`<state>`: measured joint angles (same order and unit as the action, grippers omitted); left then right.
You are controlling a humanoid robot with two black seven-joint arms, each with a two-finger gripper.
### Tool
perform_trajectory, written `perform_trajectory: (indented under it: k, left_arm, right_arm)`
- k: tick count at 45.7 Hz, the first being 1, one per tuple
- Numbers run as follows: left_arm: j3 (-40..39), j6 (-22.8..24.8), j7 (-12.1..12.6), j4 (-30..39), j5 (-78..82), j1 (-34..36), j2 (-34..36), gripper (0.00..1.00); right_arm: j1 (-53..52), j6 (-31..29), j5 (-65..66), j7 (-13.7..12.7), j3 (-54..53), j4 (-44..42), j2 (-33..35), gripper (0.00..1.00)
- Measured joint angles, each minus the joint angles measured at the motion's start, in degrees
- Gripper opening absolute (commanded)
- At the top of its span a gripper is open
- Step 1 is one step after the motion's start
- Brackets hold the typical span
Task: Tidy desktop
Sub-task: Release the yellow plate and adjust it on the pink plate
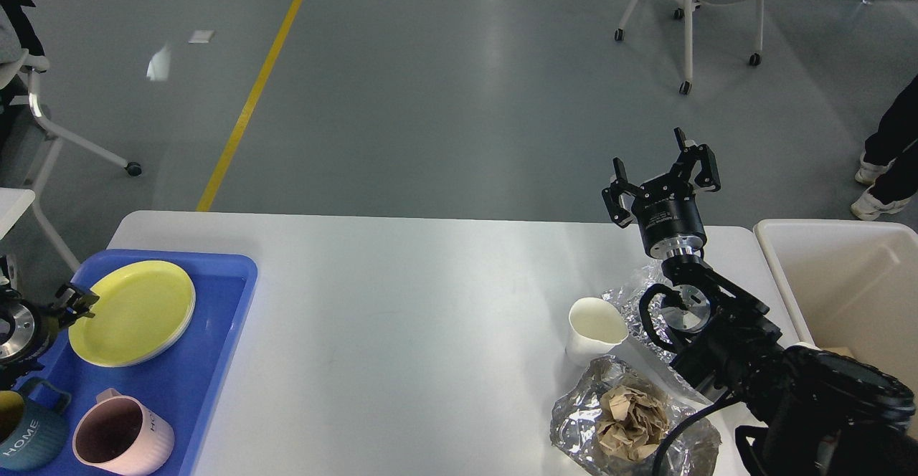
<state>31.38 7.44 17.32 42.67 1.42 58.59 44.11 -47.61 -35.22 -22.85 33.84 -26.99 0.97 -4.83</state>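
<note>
A single head view looks forward and steeply down from above the near edge of the desktop (430,304). It takes in the whole tabletop at close range and the grey floor (430,103) beyond.

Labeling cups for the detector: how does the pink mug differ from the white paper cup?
The pink mug has a handle and lettering; the white paper cup has neither. The pink mug sits in the blue tray at the left, while the white paper cup stands on the desktop at the right, beside crumpled foil. Both stand upright, mouths open upward.
</note>
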Motion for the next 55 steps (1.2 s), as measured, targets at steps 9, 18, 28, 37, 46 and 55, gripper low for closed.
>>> perform_trajectory:
  k: [9, 18, 28, 37, 46, 55]
  left_arm:
    - [-11.91, 0.09, -0.24, 0.04, 0.06, -0.23, 1.8, 0.96]
    - [-20.63, 0.09, -0.96, 0.05, 0.1, -2.16, 2.94, 0.96]
    - [-27.93, 0.16, -1.58, 0.05, 0.12, -7.82, 4.4, 0.96]
    - [-37.45, 1.49, -1.17, 0.1, 0.1, -13.92, 2.85, 0.96]
    - [-45.68, 2.07, -1.07, -0.58, -1.74, -15.56, -0.53, 0.96]
    - [-61.64, 2.02, -0.96, -1.14, -9.05, -20.08, -1.9, 0.96]
  right_arm:
    - [0.05, 0.04, 0.0, 0.0, 0.02, 0.0, 0.0, 1.0]
    - [0.06, 0.07, 0.0, 0.0, 0.05, 0.0, 0.0, 1.0]
    - [0.06, 0.07, 0.0, 0.0, 0.02, 0.0, 0.0, 1.0]
    - [0.06, 0.07, 0.0, 0.0, 0.07, 0.0, 0.02, 1.0]
    - [0.14, 0.07, 0.0, 0.0, 0.14, -0.04, 0.03, 1.0]
    - [0.15, 0.15, 0.0, 0.0, 0.19, -0.1, 0.1, 1.0]
